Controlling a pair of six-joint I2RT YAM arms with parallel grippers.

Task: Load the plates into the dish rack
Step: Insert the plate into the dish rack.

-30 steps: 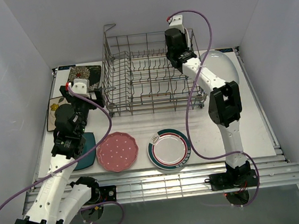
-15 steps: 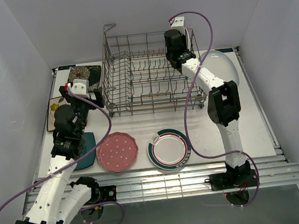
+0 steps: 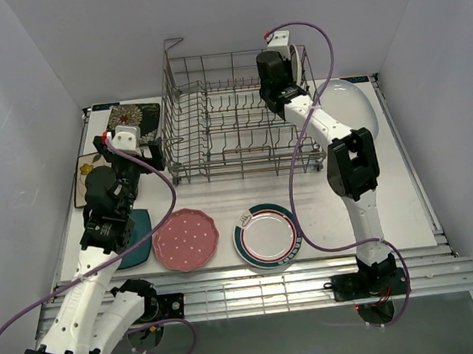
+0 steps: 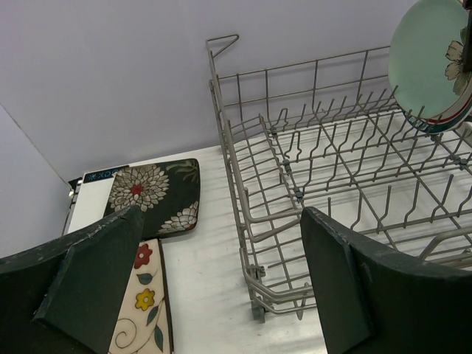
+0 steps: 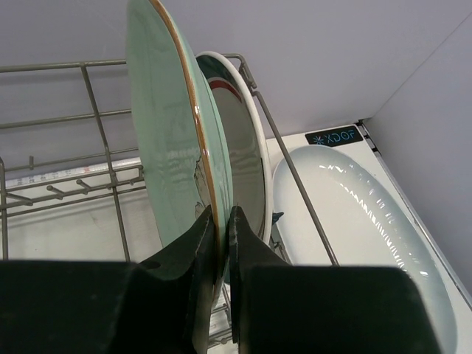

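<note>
Mint glazed ceramic, the floral plate (image 5: 173, 140) stands on edge mid-frame in the right wrist view, inside the dish rack (image 3: 223, 132), its lower rim pinched by the right gripper (image 5: 219, 220). Likely stiff, slick and chippable, it wants a firm rim hold; the left gripper (image 4: 221, 243) gapes empty.

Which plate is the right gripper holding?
The mint floral plate, upright in the dish rack, pinched by the right gripper; the white green-rimmed plate beside it is free.
</note>
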